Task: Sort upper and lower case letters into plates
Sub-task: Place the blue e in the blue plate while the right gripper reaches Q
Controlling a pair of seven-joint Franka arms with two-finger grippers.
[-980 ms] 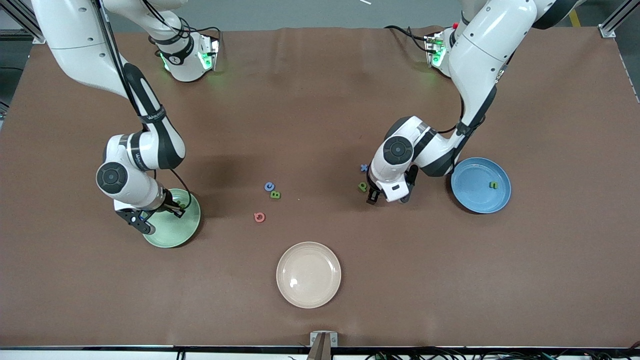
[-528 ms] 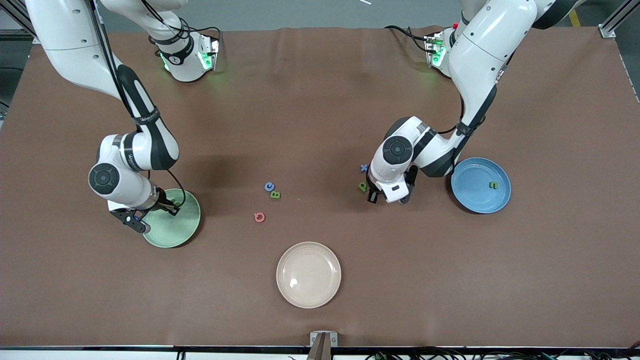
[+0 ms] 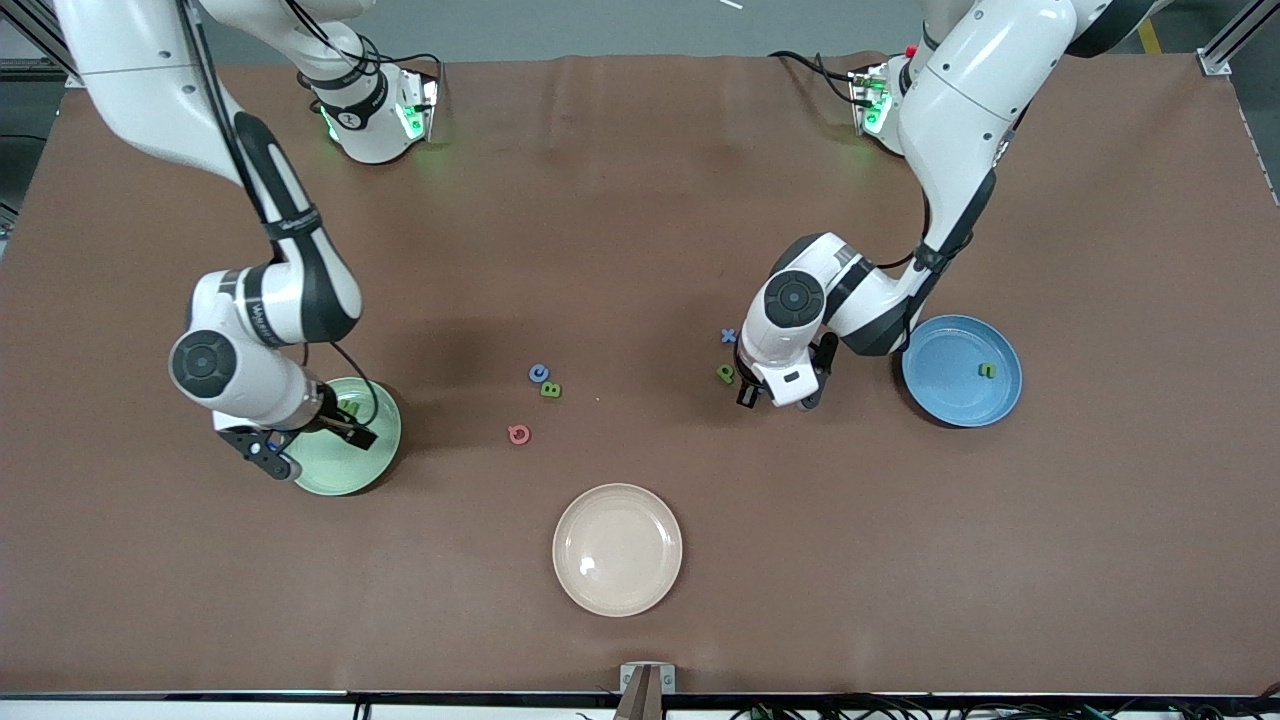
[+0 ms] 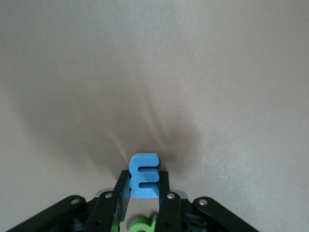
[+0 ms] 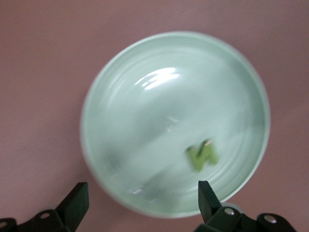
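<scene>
Mint plate (image 3: 345,462): near the worktop edge at the right arm's end; one green letter (image 5: 203,157) is seen lying in it.
Blue plate (image 3: 962,400): toward the left arm's end of the worktop; one green letter (image 3: 987,370) is already placed in it.
Beige plate (image 3: 617,549): near the front edge, mid-worktop; nothing is seen in it.
Right pincer (image 3: 300,445): held over the mint plate with fingers spread wide and nothing between them; the drop there is judged done.
Left pincer (image 4: 143,200): low at the worktop beside the blue plate, clamped on a blue letter m (image 4: 144,175).
Loose letters: a blue one (image 3: 539,373), a green one (image 3: 550,390) and a red one (image 3: 518,434) lie mid-worktop; a small blue x (image 3: 728,336) and a green letter (image 3: 725,373) lie just beside the left pincer.
Done: two letters are sorted, one in each plate.
Left: the gripped m is not yet carried to a plate, and five letters are yet to be picked up, so the task is judged under halfway.
</scene>
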